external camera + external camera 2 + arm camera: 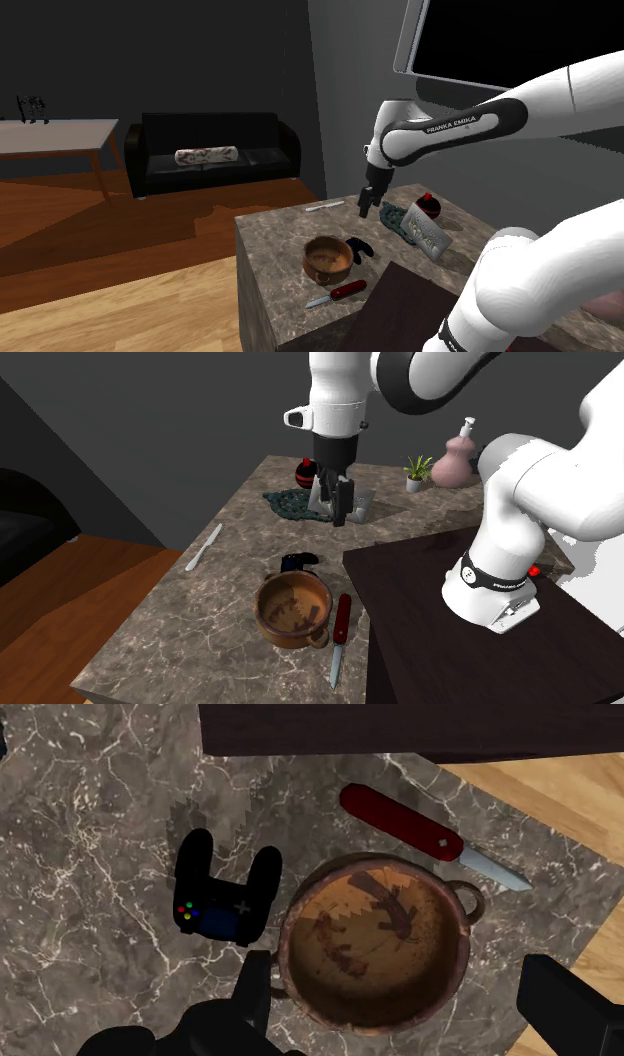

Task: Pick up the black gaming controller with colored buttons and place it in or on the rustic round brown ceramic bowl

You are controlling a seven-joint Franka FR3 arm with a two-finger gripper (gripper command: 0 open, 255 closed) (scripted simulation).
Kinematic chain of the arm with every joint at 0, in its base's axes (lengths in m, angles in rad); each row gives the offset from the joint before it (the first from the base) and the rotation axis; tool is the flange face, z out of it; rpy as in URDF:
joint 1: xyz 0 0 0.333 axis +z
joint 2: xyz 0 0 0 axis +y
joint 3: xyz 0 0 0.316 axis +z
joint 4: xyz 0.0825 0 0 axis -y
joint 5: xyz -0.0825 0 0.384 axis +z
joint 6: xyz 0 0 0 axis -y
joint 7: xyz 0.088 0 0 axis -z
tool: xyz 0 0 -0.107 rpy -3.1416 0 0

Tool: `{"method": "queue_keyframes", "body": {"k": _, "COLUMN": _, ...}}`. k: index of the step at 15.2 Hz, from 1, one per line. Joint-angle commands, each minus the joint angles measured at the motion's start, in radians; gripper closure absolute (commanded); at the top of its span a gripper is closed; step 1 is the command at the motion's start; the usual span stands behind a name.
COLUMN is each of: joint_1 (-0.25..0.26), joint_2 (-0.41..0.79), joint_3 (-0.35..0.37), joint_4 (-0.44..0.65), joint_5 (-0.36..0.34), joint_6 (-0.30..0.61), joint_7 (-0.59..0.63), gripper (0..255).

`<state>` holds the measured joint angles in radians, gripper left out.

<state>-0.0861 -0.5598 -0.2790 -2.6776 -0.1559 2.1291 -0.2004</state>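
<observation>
Starting at the second exterior view's left: a slim pale table knife (pixel 205 546) lies flat on the table (pixel 170 632), whose top is mottled grey-brown marble with thin pale veins. Next is the controller (pixel 225 899). It's black and matte with two rounded horn grips, tiny red, green and yellow buttons, and a blue patch on its face. It lies flat on the marble just beside the bowl (pixel 375 939), on the side away from that view's camera. I can't tell if a grip touches the rim. The bowl is round, brown and upright, with a rough glaze, darker blotches inside and a small loop handle at the rim. To the right of it lies a pocket knife (pixel 340 637) with a smooth red handle and its silvery blade folded out, near the bowl. After that comes the stand (pixel 420 672), a dark flat-topped box.

From the stand I see the white arm (pixel 560 95) rise, bend over and point its wrist straight down. The gripper (pixel 337 504) hangs well clear of the marble with its fingers pointing down. In the wrist view the black fingers (pixel 256 989) stand wide apart with the bowl below between them, clasping nothing.
</observation>
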Motion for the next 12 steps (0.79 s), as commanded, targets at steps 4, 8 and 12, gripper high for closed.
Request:
{"method": "queue_keyframes", "body": {"k": 4, "joint_1": -0.015, "joint_2": 0.168, "joint_3": -0.073, "joint_4": -0.022, "joint_5": -0.030, "joint_6": 0.188, "joint_7": -0.075, "gripper": 0}}
{"method": "queue_keyframes", "body": {"k": 8, "joint_1": -0.014, "joint_2": 0.329, "joint_3": -0.132, "joint_4": -0.010, "joint_5": -0.021, "joint_6": 0.333, "joint_7": -0.149, "gripper": 0}}
{"method": "queue_keyframes", "body": {"k": 12, "joint_1": -0.007, "joint_2": 0.509, "joint_3": -0.180, "joint_4": 0.025, "joint_5": 0.046, "joint_6": 0.469, "joint_7": -0.254, "gripper": 0}}
